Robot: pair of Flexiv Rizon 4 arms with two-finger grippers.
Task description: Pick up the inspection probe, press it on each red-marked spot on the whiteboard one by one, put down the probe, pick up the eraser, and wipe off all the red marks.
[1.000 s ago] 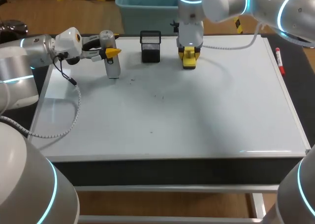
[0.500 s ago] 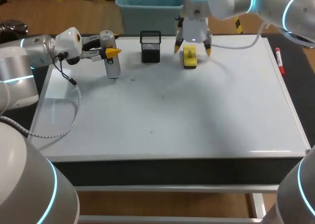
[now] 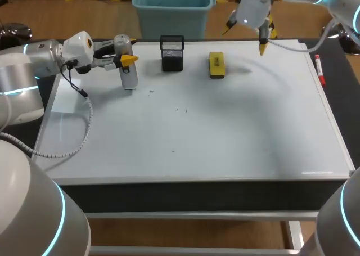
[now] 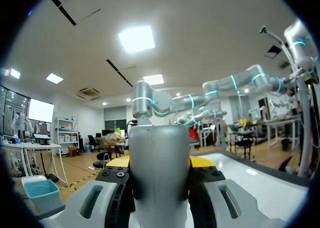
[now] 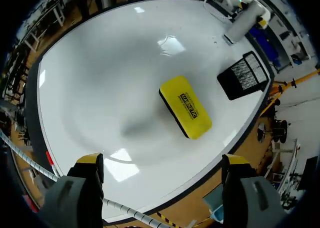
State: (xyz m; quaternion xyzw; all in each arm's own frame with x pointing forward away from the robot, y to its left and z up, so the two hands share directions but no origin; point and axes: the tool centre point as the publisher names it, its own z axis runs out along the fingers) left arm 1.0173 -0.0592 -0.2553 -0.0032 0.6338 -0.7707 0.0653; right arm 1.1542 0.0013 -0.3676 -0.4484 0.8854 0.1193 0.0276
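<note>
The silver inspection probe (image 3: 128, 70) stands upright on the whiteboard (image 3: 197, 132) at the back left, with my left gripper (image 3: 128, 59) shut on its upper part. In the left wrist view the probe's round body (image 4: 159, 173) fills the space between the fingers. The yellow eraser (image 3: 216, 64) lies flat and free on the board near the back edge. My right gripper (image 3: 246, 36) hangs open above the back edge, to the right of the eraser. In the right wrist view the eraser (image 5: 185, 106) lies well ahead of the right gripper (image 5: 162, 160). I see no red marks, only faint dark specks (image 3: 151, 91).
A black mesh holder (image 3: 172, 61) stands between the probe and the eraser, also seen as a dark mesh box (image 5: 242, 76) in the right wrist view. A red marker (image 3: 319, 69) lies on the dark strip along the board's right side.
My right gripper opened, let go of the eraser on the board, then rose and drew back to the right. The left arm and probe have not moved.
</note>
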